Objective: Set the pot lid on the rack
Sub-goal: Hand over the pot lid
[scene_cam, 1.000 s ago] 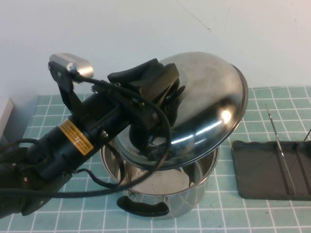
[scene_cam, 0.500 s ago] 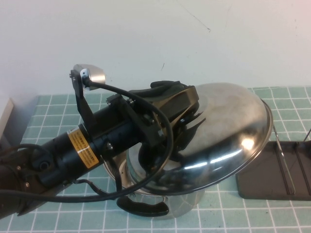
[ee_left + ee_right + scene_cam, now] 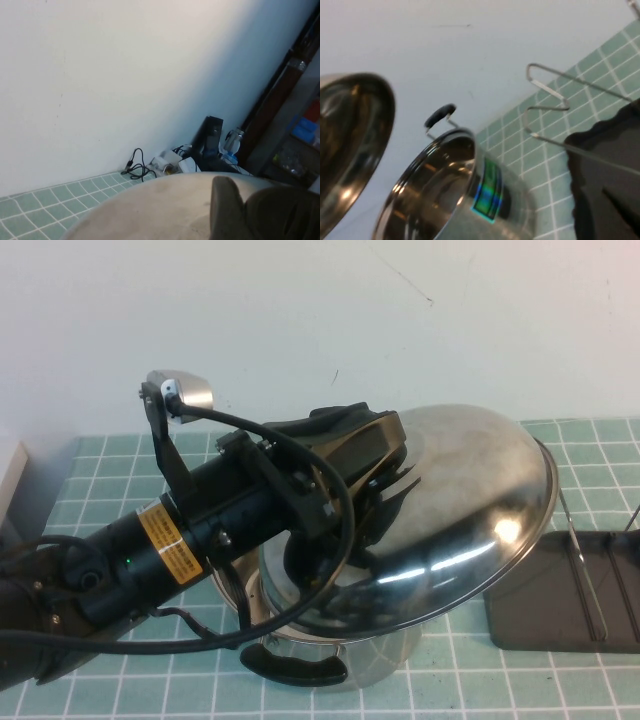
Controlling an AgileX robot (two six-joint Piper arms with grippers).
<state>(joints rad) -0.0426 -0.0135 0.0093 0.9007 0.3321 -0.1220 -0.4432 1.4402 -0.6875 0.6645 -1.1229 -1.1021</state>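
Note:
My left gripper [image 3: 375,485] is shut on the knob of the pot lid [image 3: 470,500], and its fingers hide the knob. I hold the shiny domed lid tilted in the air, above and to the right of the steel pot [image 3: 340,640]. The lid's right edge hangs over the left end of the dark grey rack [image 3: 560,610], near its wire dividers [image 3: 575,550]. The left wrist view shows the lid's dome [image 3: 165,205] and one finger [image 3: 227,210]. The right wrist view shows the lid's underside [image 3: 350,140], the open pot [image 3: 435,195], the rack wires [image 3: 550,95] and the tray [image 3: 610,170]. My right gripper is not in any view.
The pot has black handles, one at the front [image 3: 295,665]. The green tiled table [image 3: 100,455] ends at a white wall close behind. A pale object [image 3: 10,475] sits at the far left edge. Cables and boxes [image 3: 170,162] lie beyond the table's end.
Over the last second my left gripper carried the lid to the right, off the pot and toward the rack, and a little lower. In the last half second it barely moved.

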